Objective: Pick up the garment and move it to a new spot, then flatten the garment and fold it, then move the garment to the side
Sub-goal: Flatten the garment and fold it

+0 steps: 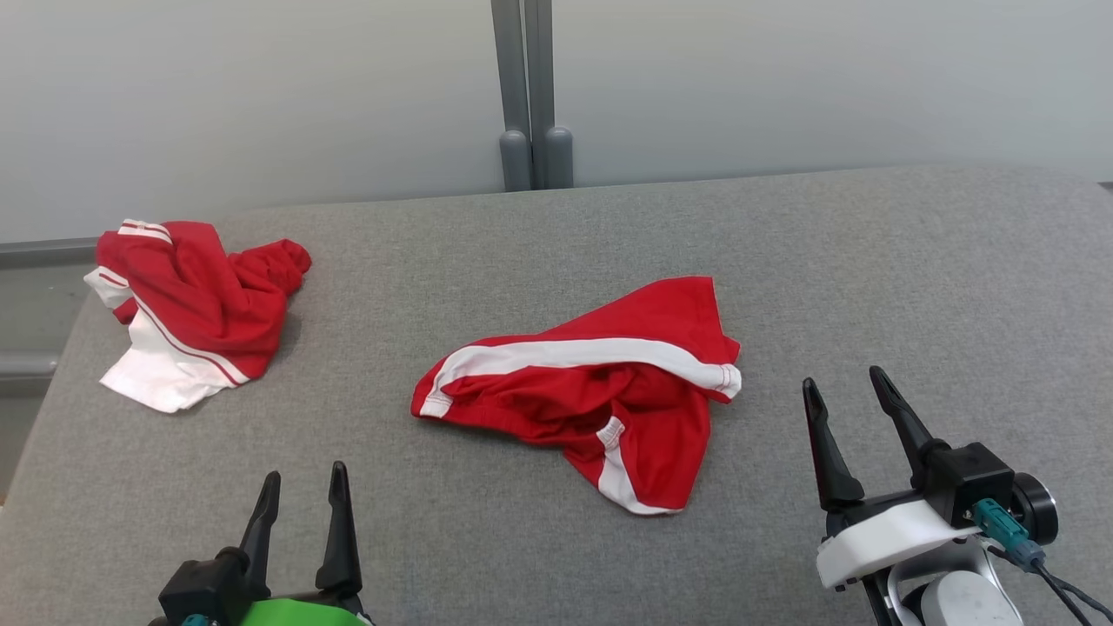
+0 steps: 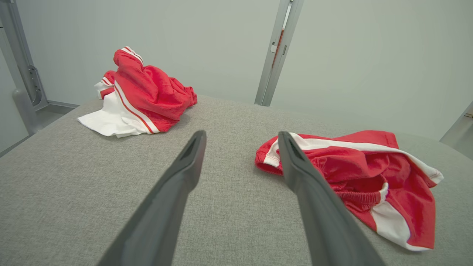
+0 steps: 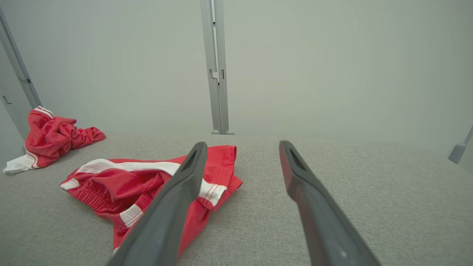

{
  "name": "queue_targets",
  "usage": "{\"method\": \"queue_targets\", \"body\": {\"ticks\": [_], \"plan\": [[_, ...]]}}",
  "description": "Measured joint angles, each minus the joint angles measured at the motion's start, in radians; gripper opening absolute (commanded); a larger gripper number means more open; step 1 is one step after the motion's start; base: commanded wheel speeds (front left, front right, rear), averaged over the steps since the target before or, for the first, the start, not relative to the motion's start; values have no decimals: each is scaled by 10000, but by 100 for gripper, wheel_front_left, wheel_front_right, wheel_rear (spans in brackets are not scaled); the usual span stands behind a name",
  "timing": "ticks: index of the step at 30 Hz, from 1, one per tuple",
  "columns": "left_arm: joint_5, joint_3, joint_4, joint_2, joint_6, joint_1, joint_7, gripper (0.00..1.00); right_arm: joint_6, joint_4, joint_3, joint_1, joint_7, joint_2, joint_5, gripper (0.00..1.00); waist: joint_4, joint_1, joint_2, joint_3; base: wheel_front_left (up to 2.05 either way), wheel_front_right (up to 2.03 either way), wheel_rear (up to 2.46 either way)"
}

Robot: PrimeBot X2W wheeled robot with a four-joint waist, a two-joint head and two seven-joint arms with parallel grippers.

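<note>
Lying rumpled, red white-striped garment (image 1: pixel 600 391)

The bottom edge of the head view cuts off the left tool (image 1: pixel 304 471) just below its black mount, and the lower right corner cuts off the right tool (image 1: pixel 843 376) at its pale wrist. In the left wrist view one dark finger (image 2: pixel 317 207) covers the near left rim of the garment (image 2: pixel 369 173); in the right wrist view a finger (image 3: pixel 166 218) hides its lower right part. Folds of the second garment (image 1: pixel 191 304) hide what kind it is. The surface (image 1: pixel 522 539) runs off the head view at right and bottom.
</note>
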Motion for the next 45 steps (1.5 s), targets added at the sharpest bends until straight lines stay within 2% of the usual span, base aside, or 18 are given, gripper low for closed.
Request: {"method": "queue_targets", "body": {"ticks": [11,15,23,31,35,36,38,41,42,45], "plan": [[0,-146,117,-4,56,-1,0,100,0,134,-2,-1,0,0,-31,100,69,0,0,64,0,0,0],[0,-240,123,-6,59,-15,2,100,0,537,207,-86,0,-2,-483,100,172,0,0,143,0,0,0],[33,-518,140,-12,146,-174,0,100,2,2242,610,-1228,0,-8,-1461,100,714,0,0,430,0,0,0],[-46,-654,136,-10,238,-433,0,100,2,4094,552,-2500,2,-476,-2054,100,1557,0,0,911,0,0,0],[-88,-685,134,-10,249,-522,0,100,2,4550,474,-2893,0,-617,-2098,100,1939,0,0,1154,0,0,0],[-105,-688,136,-12,274,-526,0,100,2,4648,470,-2972,0,-662,-2103,89,2031,0,0,1217,0,0,0],[-157,-694,142,-10,278,-543,0,100,2,4778,456,-3070,0,-746,-2100,48,2177,0,0,1329,0,0,0],[-173,-688,153,-10,316,-611,0,100,2,4704,428,-3228,0,-780,-1954,18,2342,0,0,1493,0,0,0],[-173,-677,153,-12,322,-616,0,100,2,4633,416,-3244,0,-779,-1925,0,2368,0,0,1526,0,0,0],[-173,-625,144,-10,343,-615,0,100,2,4234,454,-3242,0,-796,-1860,0,2343,0,0,1566,0,0,0]]}}
